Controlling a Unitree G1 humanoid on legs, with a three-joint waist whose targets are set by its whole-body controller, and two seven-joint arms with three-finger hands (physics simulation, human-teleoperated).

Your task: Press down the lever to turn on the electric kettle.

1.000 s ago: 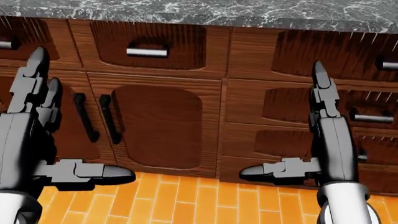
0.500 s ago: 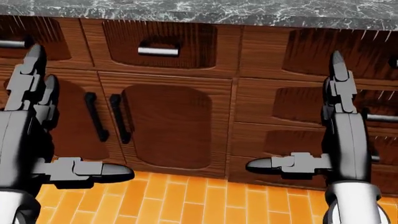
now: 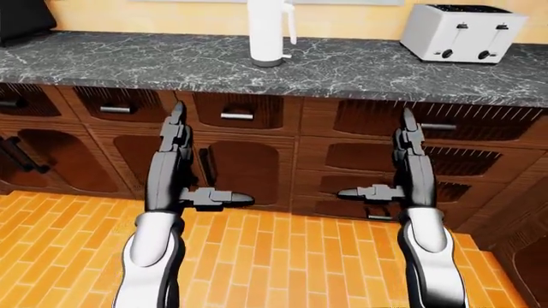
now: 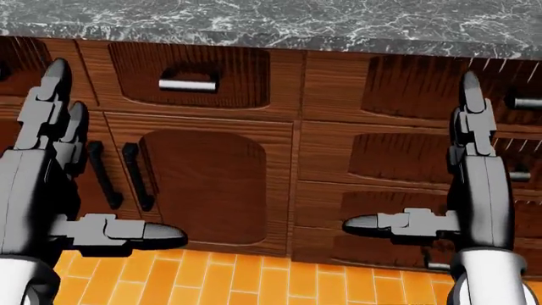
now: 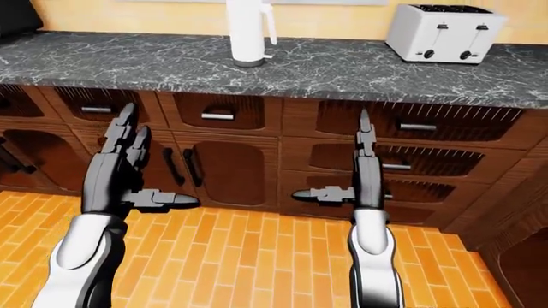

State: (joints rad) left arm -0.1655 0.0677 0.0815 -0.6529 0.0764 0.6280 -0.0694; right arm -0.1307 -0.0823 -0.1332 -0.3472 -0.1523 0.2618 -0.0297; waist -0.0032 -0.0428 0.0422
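Note:
The white electric kettle stands on the dark marble counter at the top middle of the left-eye view; its top is cut off by the frame and its lever does not show. My left hand and right hand are both held up below the counter edge, over the wooden cabinet fronts. On each, the fingers point straight up and the thumb sticks out toward the middle. Both hands are open and empty, well short of the kettle.
A white toaster sits on the counter at the top right. A dark appliance shows at the top left. Below are wooden drawers and doors with bar handles, and an orange tiled floor. A cabinet side juts in at the lower right.
The head view has shifted a little: the cabinets slid right, then left and down, and more counter shows at the top. Both hands keep the same open pose.

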